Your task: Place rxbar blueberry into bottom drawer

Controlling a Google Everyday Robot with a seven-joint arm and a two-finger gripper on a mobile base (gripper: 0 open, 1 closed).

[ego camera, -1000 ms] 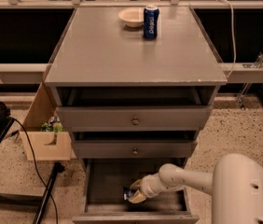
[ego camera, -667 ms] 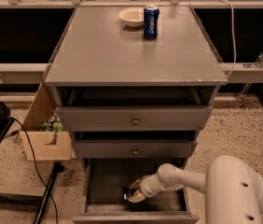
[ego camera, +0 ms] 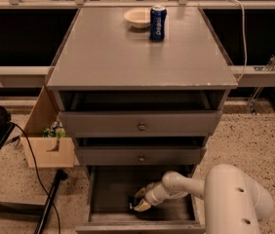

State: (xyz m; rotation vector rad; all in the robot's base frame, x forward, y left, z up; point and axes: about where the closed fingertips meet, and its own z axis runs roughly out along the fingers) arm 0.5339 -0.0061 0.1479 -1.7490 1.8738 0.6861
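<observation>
Nothing legible -- even on can

Blue soda can standing just beside a white bowl at the back of the cabinet top. Two knobbed drawers underneath. Cardboard box on the speckled floor, green packets inside. Gripper down low, below those drawers.

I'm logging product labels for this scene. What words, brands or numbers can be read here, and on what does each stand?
Blue soda can on the cabinet top: white vertical lettering, too blurred to read.
Rxbar blueberry at the gripper, inside the open bottom drawer: no print legible.
Green packets in the wooden box: too small to read.
No other text shows.
</observation>
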